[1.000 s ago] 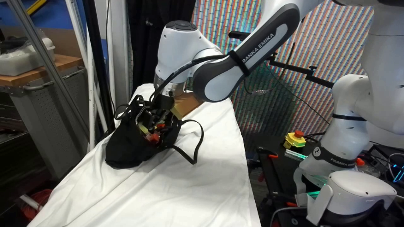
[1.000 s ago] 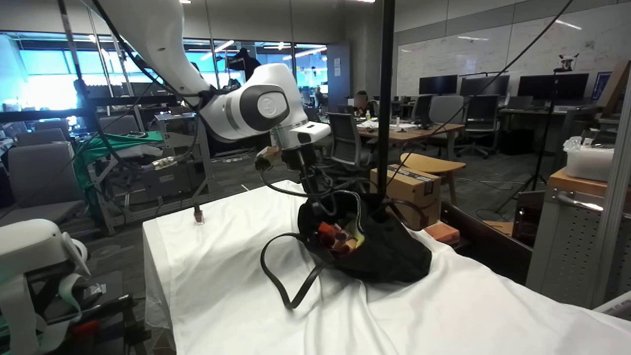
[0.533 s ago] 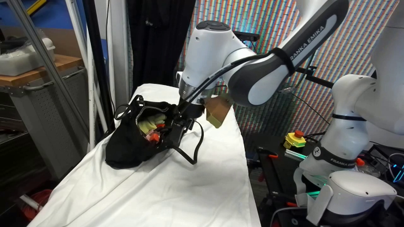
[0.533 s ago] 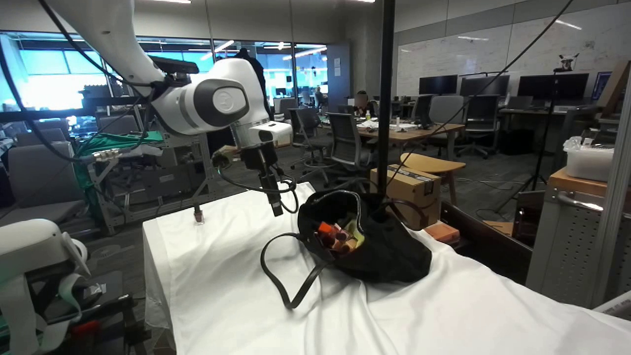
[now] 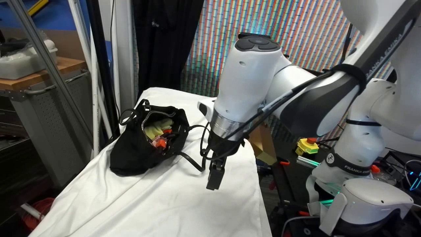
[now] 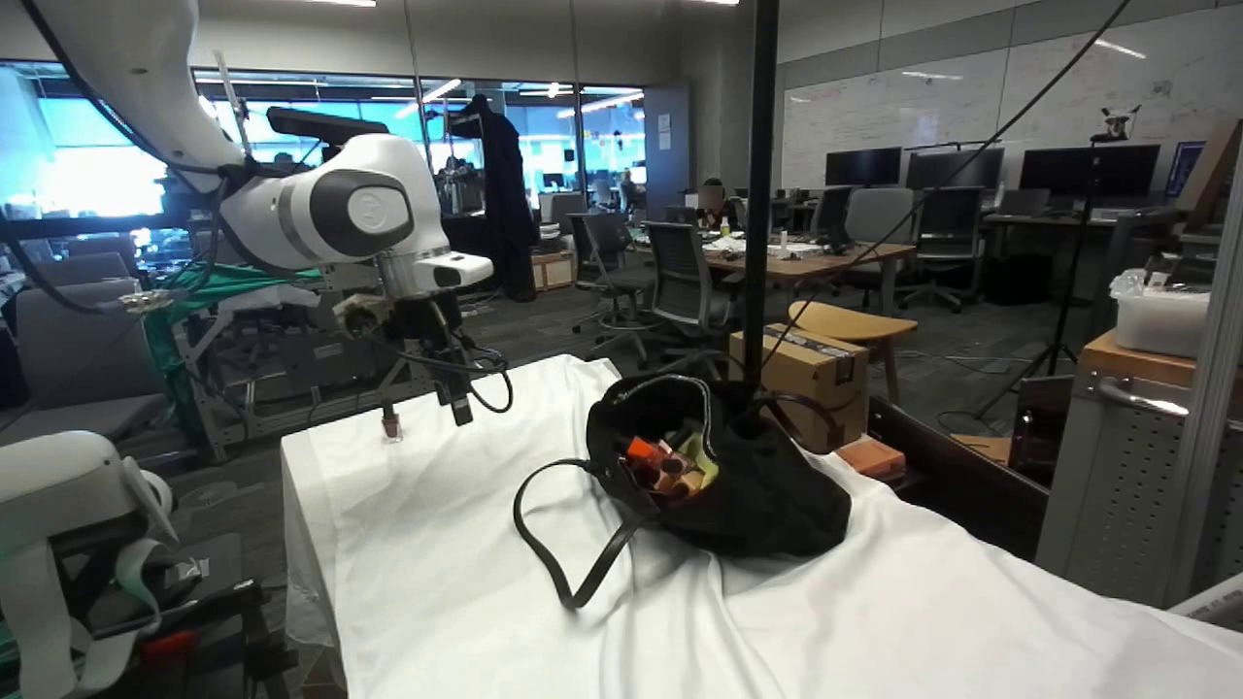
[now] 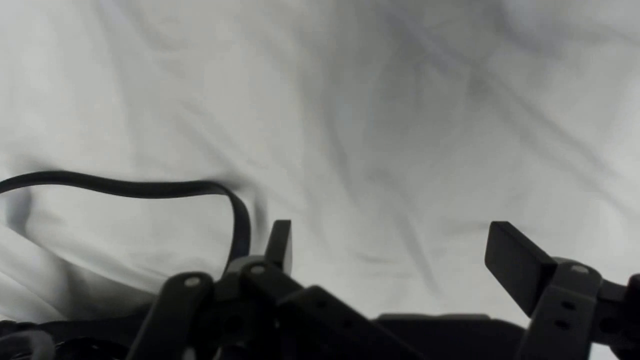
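Observation:
My gripper (image 7: 387, 240) is open, with only white cloth showing between its fingers. In both exterior views the gripper (image 5: 213, 184) (image 6: 461, 413) hangs above the white-covered table (image 5: 197, 214) (image 6: 456, 602), apart from the bag. A black bag (image 5: 131, 156) (image 6: 757, 500) lies on its side with its mouth open. A yellow-green cloth (image 5: 159, 127) and red-orange items (image 5: 161, 143) (image 6: 646, 451) show inside; deeper contents are hidden. The bag's loose black strap (image 5: 192, 161) (image 6: 544, 553) (image 7: 125, 188) lies on the cloth, near the left finger in the wrist view.
A small dark-topped item (image 6: 390, 424) stands at the table's edge. A black pole (image 6: 762, 194) and a cardboard box (image 6: 816, 379) are behind the bag. A white headset (image 5: 371, 204) (image 6: 58, 515) and a yellow emergency stop (image 5: 307, 146) are beside the table. A brown boxy piece (image 5: 263, 144) is at the wrist.
My gripper has come out of the bag's mouth and moved away from the bag, toward the robot's base side, over the bare cloth. The bag has not visibly moved.

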